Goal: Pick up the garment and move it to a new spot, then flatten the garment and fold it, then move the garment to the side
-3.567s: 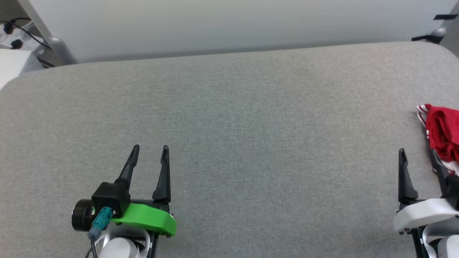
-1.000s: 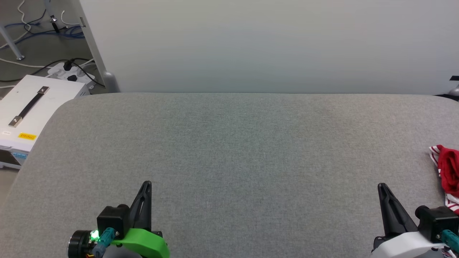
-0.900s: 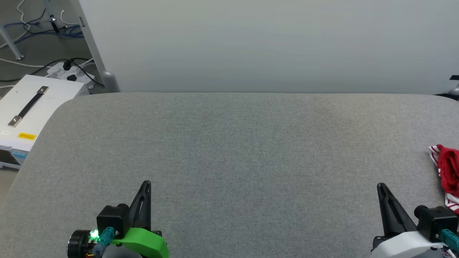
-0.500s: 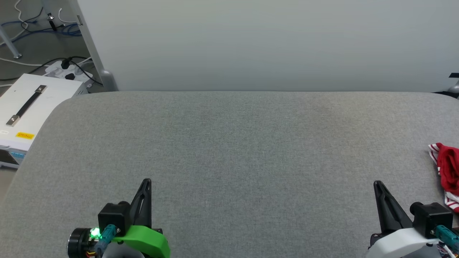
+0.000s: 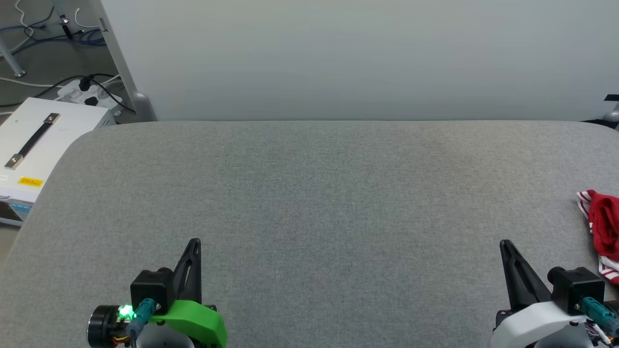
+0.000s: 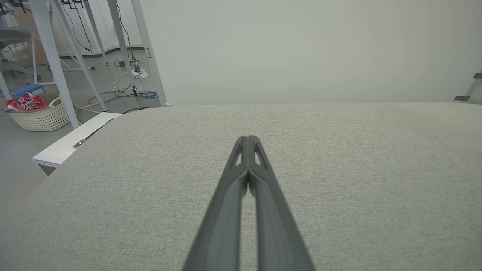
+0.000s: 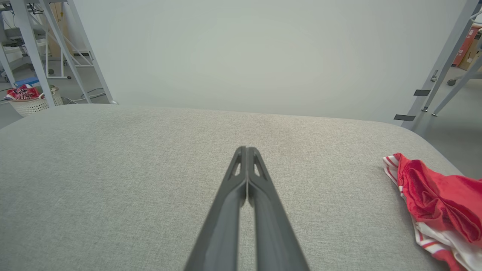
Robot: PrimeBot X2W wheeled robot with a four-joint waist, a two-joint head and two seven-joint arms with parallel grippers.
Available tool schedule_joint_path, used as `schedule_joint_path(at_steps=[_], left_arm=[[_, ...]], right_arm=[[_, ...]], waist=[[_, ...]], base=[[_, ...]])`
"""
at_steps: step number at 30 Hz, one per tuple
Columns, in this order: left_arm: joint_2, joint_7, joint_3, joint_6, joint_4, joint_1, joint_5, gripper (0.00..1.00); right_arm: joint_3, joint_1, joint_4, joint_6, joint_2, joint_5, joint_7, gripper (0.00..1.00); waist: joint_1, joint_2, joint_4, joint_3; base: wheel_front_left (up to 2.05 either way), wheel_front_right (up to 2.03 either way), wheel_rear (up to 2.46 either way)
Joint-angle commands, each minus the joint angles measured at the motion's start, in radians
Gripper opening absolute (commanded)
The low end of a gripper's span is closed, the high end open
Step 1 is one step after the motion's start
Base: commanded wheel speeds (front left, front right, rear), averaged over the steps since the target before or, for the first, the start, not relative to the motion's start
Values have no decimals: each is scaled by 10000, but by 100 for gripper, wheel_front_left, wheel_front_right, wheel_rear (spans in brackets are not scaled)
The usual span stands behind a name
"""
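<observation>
Garment [image 5: 604, 227] crumpled on desk [image 5: 309, 193]; right jaws clenched empty near its left, left jaws clenched empty farther left.

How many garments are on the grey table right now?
1: the garment lies bunched at the table's right edge, right of the shut right tool. It runs off frame, so more may be hidden.
</observation>
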Motion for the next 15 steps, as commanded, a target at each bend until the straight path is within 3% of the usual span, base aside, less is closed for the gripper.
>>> schedule_joint_path(at_steps=[1, 15], left_arm=[[-89, 45, 60, -30, -91, -197, 144, 0], [-238, 325, 267, -43, -261, -247, 430, 0]], right_arm=[[20, -273, 70, -5, -5, -128, 33, 0], [88, -522, 285, -6, -4, -292, 76, 0]], waist=[[0, 0, -6, 8], [0, 0, -56, 88]], base=[[0, 0, 0], [0, 0, 0]])
